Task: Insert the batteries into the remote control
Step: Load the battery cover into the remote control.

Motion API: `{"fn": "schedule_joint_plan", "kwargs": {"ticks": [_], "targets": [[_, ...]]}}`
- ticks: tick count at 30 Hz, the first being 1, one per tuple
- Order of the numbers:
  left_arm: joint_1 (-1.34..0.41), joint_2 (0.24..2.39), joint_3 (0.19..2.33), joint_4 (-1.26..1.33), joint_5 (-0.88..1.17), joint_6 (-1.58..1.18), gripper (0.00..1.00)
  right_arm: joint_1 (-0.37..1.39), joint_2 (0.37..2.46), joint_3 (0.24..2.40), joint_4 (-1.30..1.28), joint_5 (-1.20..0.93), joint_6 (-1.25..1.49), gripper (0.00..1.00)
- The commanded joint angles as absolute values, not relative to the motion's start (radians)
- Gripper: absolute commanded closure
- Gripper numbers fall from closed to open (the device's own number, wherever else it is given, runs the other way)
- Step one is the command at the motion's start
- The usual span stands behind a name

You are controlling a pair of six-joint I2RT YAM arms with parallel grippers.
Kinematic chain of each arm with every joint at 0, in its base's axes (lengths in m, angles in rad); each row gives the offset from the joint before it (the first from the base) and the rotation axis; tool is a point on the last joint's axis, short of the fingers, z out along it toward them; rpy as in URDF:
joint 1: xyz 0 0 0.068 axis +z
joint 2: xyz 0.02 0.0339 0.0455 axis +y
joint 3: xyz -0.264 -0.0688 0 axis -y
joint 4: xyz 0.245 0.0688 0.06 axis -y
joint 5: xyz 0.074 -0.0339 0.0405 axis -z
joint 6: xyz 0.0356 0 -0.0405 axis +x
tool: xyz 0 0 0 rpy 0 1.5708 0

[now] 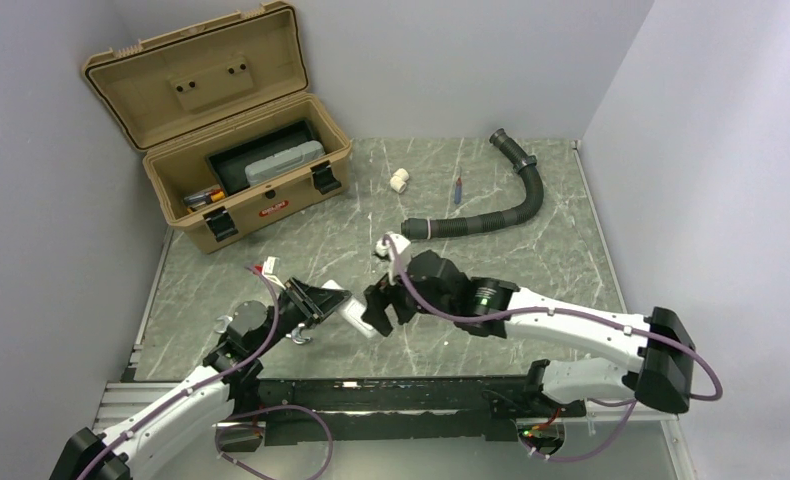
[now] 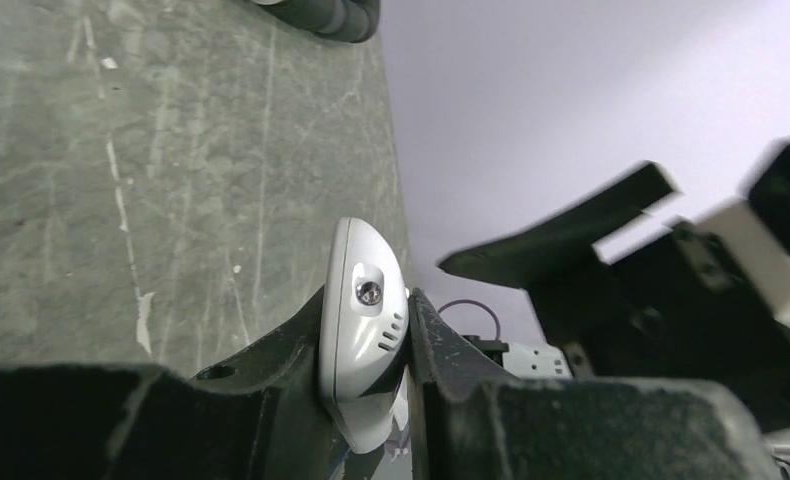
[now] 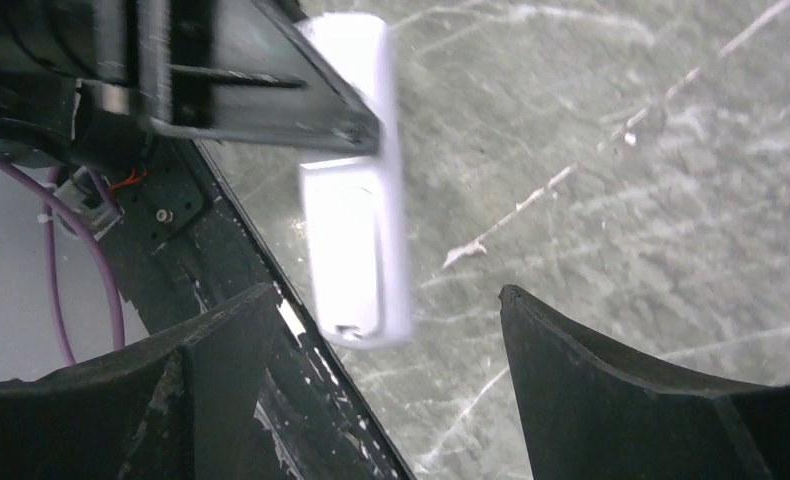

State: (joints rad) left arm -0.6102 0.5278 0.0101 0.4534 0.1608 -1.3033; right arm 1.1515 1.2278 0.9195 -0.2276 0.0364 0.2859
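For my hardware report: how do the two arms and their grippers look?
The left arm and right arm have white shells with black joints. A purple cable loops along each. The left gripper and right gripper are black with wedge-shaped fingers. A green light glows near the right wrist.

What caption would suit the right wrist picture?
The left hand holds the white remote control before the open right hand.
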Motion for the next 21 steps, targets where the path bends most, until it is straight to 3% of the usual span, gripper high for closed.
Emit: {"fn": "schedule_joint_plan", "kwargs": {"ticks": [1, 9, 21], "targets": [[-0.611, 0.518, -0.041, 0.583, 0.224, -1.313, 1.00, 1.071, 1.115, 0.790, -0.102, -0.121, 0.400, 0.15], [-0.612, 0.525, -0.023, 0.583, 0.238, -1.318, 1.00, 1.004, 1.010, 0.645, 0.075, -0.255, 0.517, 0.10], [-0.612, 0.512, -0.015, 0.570, 0.239, -1.323, 1.00, 0.947, 1.066, 0.530, 0.333, -0.355, 0.685, 0.07]]}}
